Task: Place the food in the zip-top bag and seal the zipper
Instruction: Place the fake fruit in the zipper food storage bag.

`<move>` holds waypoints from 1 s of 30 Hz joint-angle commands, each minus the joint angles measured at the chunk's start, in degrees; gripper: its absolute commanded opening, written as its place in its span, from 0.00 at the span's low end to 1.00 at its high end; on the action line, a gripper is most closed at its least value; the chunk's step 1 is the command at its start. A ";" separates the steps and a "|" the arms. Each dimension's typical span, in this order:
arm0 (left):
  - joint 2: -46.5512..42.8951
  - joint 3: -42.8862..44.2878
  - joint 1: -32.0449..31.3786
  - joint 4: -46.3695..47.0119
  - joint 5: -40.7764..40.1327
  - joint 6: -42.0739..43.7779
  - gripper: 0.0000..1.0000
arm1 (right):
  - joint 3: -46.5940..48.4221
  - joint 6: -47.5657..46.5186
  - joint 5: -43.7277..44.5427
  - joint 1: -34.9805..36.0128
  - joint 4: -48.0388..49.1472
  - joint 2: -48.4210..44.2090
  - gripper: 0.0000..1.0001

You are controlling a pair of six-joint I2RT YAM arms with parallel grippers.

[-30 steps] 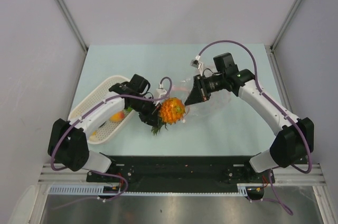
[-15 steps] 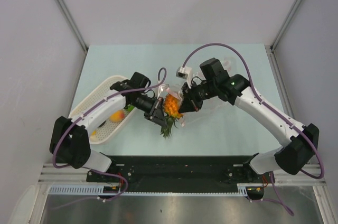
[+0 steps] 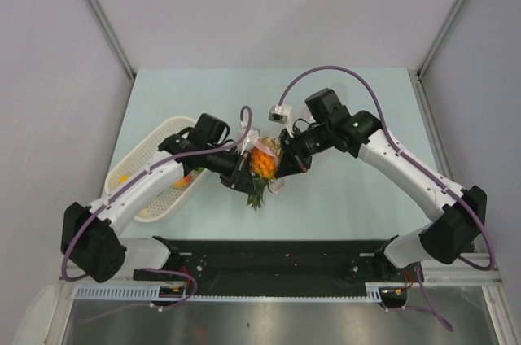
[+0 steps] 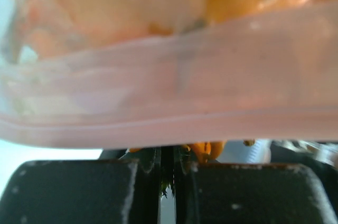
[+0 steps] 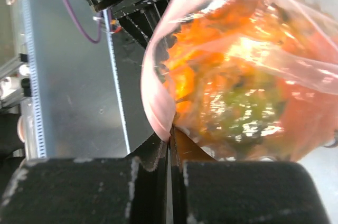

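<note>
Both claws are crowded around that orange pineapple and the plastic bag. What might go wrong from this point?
The right gripper pinches only the thin edge of the zip-top bag by its zipper; the slick plastic may slip free and the mouth collapse. The pineapple is held by the left gripper, its green leaves poking out below in the top view; they might snag or block sealing.

A pale blue-green counter (image 3: 203, 93) is seen spread beneath the left tool (image 3: 248, 181) and the right tool (image 3: 282, 166). Beyond both tools, the space is closed in on three sides by plain grey-white walls (image 3: 269, 11), joined by slanting aluminium posts (image 3: 98, 11). Behind the tools, a black base plate (image 3: 277, 259) is laid along the near edge, and past it a brushed metal sheet (image 3: 269, 320) is caught in soft, even light.
</note>
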 commanded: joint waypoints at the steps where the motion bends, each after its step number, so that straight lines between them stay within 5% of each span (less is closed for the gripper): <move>1: -4.84 2.68 -1.76 3.84 -4.90 0.60 0.00 | 2.46 0.46 -4.35 0.22 1.83 1.13 0.00; 8: -6.17 -0.40 -0.44 20.18 6.16 -18.98 0.03 | -0.27 12.07 -14.11 0.13 7.27 0.34 0.00; 14: -3.52 2.59 -0.09 16.59 3.54 -19.00 0.09 | 0.53 18.90 -16.05 -1.63 12.19 -0.01 0.00; 19: -7.65 -1.36 0.26 27.32 6.18 -26.39 0.22 | -3.42 24.45 -20.78 -3.29 17.12 0.42 0.00; 27: -2.57 9.44 -7.64 -1.49 -19.02 2.07 0.06 | -8.43 46.13 -27.03 -6.03 37.40 2.10 0.00; 30: 0.60 11.21 -8.62 -6.25 -22.64 6.21 0.13 | -8.53 47.75 -27.83 -5.15 41.55 3.06 0.00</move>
